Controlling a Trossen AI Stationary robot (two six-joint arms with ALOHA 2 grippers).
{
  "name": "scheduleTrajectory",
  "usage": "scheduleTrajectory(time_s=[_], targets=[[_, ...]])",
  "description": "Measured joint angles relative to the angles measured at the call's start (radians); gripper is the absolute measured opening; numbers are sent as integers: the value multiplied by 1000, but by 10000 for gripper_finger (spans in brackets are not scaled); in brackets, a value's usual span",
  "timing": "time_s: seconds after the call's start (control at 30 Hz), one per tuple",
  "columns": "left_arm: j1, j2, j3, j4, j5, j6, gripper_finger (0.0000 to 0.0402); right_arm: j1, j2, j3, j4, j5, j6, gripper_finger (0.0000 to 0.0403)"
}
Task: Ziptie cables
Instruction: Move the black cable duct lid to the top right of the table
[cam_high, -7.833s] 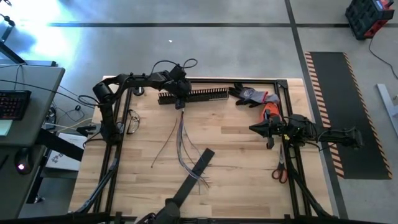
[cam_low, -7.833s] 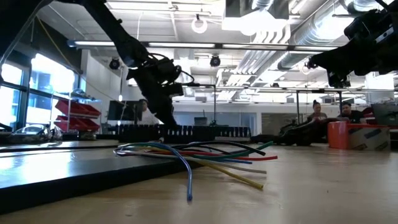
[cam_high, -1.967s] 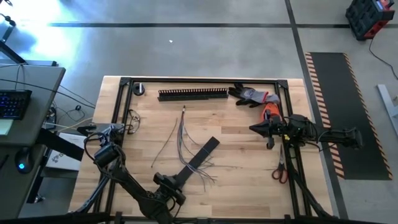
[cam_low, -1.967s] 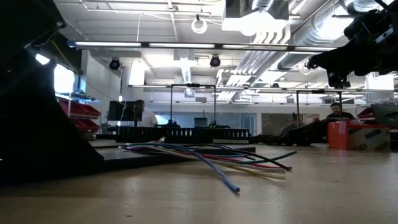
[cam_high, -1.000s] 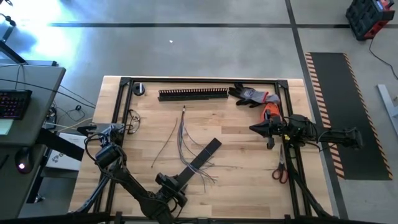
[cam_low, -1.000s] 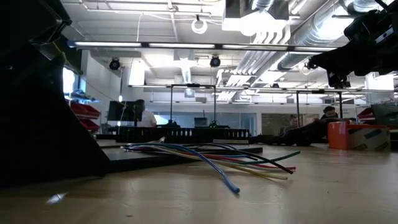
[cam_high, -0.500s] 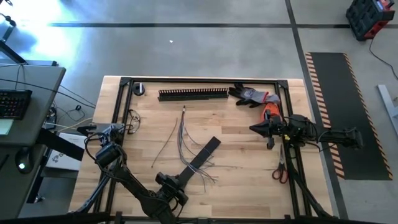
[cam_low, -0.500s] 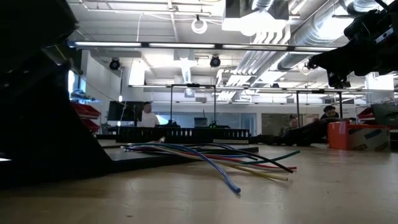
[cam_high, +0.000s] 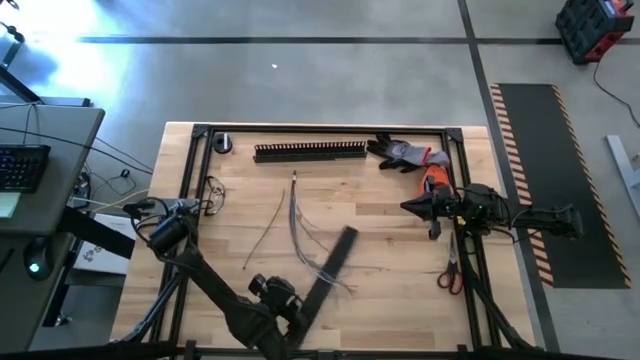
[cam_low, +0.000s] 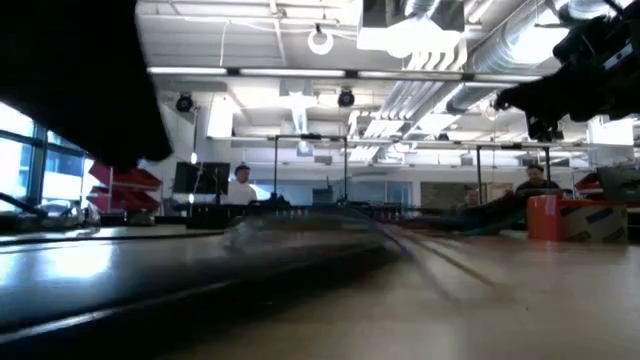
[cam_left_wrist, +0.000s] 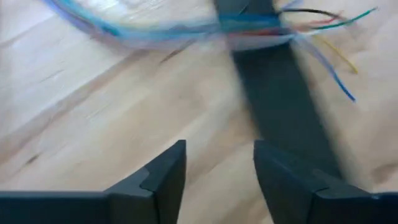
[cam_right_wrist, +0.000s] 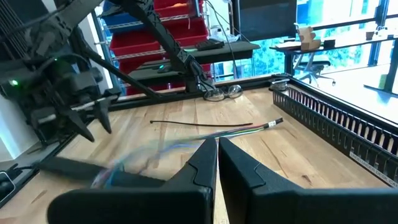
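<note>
The cables (cam_high: 298, 222), a loose bundle of thin coloured wires, lie on the wooden table and cross over a flat black strip (cam_high: 333, 262); both are smeared. In the left wrist view the cables (cam_left_wrist: 155, 28) and the strip (cam_left_wrist: 280, 106) lie ahead of the fingers. My left gripper (cam_high: 293, 306) hangs above the table by the strip's near end, open, with only bare wood between its fingers (cam_left_wrist: 163, 177). The right wrist view shows my left gripper (cam_right_wrist: 93, 121) raised over the strip. My right gripper (cam_high: 408, 207) waits shut at the right side, off the table.
A black slotted duct (cam_high: 310, 152) lies along the far edge, with gloves (cam_high: 405, 153) to its right. Scissors (cam_high: 452, 272) lie at the right rail, glasses (cam_high: 213, 193) at the left rail. A thin dark strand (cam_high: 262, 235) lies left of the cables.
My left gripper has risen off the table at the strip's near end. The black strip has shifted and swung a little on the table, and the cable ends lying over it have moved with it; both are blurred now. The cables' far end has stayed in place.
</note>
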Motion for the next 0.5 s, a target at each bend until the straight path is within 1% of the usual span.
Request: scheduleTrajectory(time_s=[0.13,0.23,0.3,0.4,0.5], targets=[[6,-38,42,2,-12,66,136,0,0,0,0,0,0,0],[6,-45,58,2,-20,79,119,0,0,0,0,0,0,0],[8,-41,53,48,-42,125,116,0,0,0,0,0,0,0],[19,-20,32,181,-61,264,129,0,0,0,0,0,0,0],[47,20,27,269,-56,377,162,0,0,0,0,0,0,0]])
